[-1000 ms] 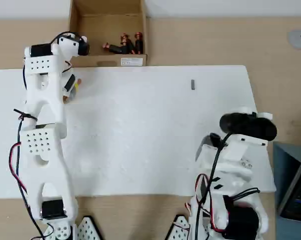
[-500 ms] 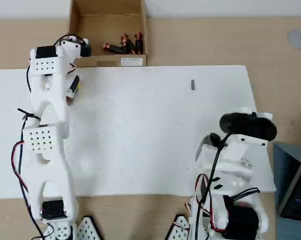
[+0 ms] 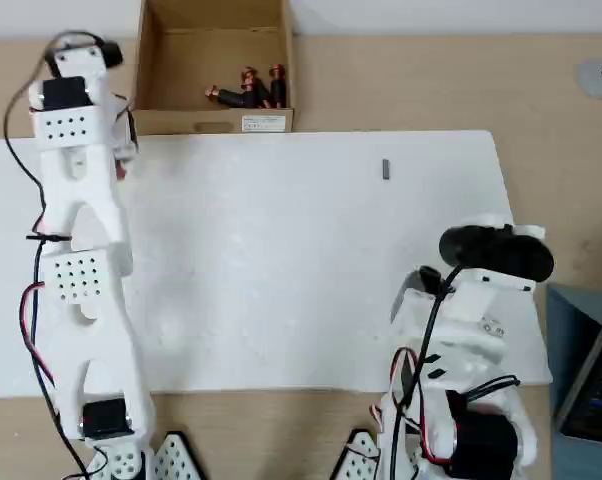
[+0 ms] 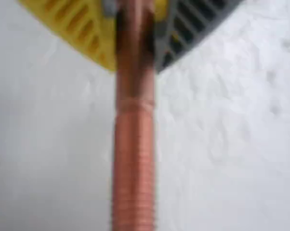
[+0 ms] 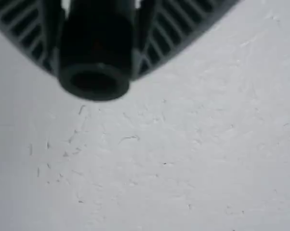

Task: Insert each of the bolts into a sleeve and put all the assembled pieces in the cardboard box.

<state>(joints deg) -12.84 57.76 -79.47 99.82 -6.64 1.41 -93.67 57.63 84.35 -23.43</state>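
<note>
Where its yellow and grey fingers (image 4: 72,29) close, the left gripper (image 4: 134,57) clamps a copper bolt (image 4: 134,159), whose threaded shank sticks out over the white mat (image 4: 241,144). The right gripper (image 5: 96,62) is clenched on a black sleeve (image 5: 94,82), open bore facing outward, above the same mat. Seen from above, the left arm (image 3: 76,200) stretches to the mat's far corner beside the cardboard box (image 3: 151,60), where a few assembled pieces (image 3: 249,92) lie by its mat-side wall. The right arm (image 3: 476,320) sits folded at the near edge.

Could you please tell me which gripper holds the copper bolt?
The left gripper grips the copper bolt; the right gripper holds a black sleeve instead.
</note>
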